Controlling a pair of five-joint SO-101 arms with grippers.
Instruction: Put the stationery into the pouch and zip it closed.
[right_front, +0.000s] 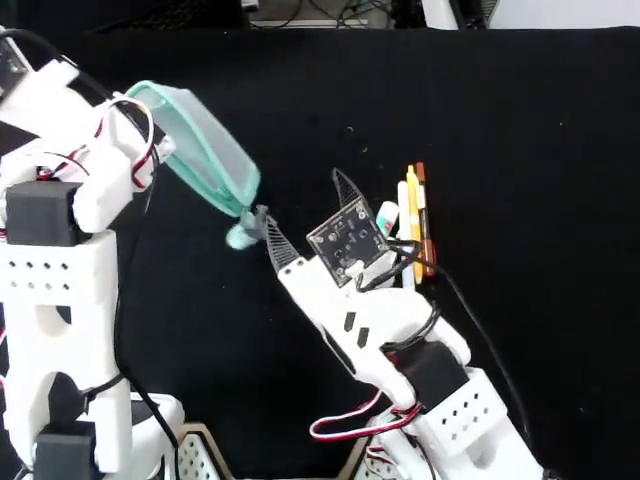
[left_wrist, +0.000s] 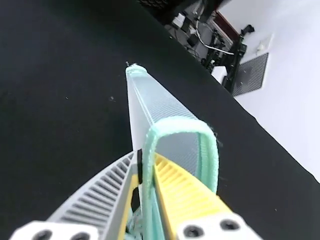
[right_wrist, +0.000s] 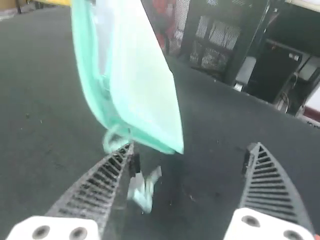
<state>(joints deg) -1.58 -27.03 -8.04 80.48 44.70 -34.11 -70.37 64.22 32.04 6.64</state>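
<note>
1. My left gripper (left_wrist: 144, 167) is pressed together on one end of the pouch (left_wrist: 152, 107). The mint edge and clear mesh are pinched between its grey and yellow fingers.
2. My right gripper (right_front: 302, 198) is spread wide. One fingertip points toward 12 o'clock and the other sits at the pouch's lower corner.
3. In the high view the pouch slants from 10 o'clock down toward the centre of the table (right_front: 520, 120), and it is lifted off the black surface. In the right wrist view it hangs in front of the open fingers.
4. The zip pull (right_front: 243, 236) dangles from that low corner, just beside the right gripper's nearer finger. I cannot tell whether they touch.
5. The pens (right_front: 417, 215) lie on the table at 3 o'clock from the right gripper. They lie side by side, running from 12 to 6.
6. Their near ends are beside the right arm's wrist. This arm stands between the pouch and the pens.
7. Past the table's 12 o'clock edge I see cables (right_front: 330, 12) and dark racks (right_wrist: 225, 45).
</note>
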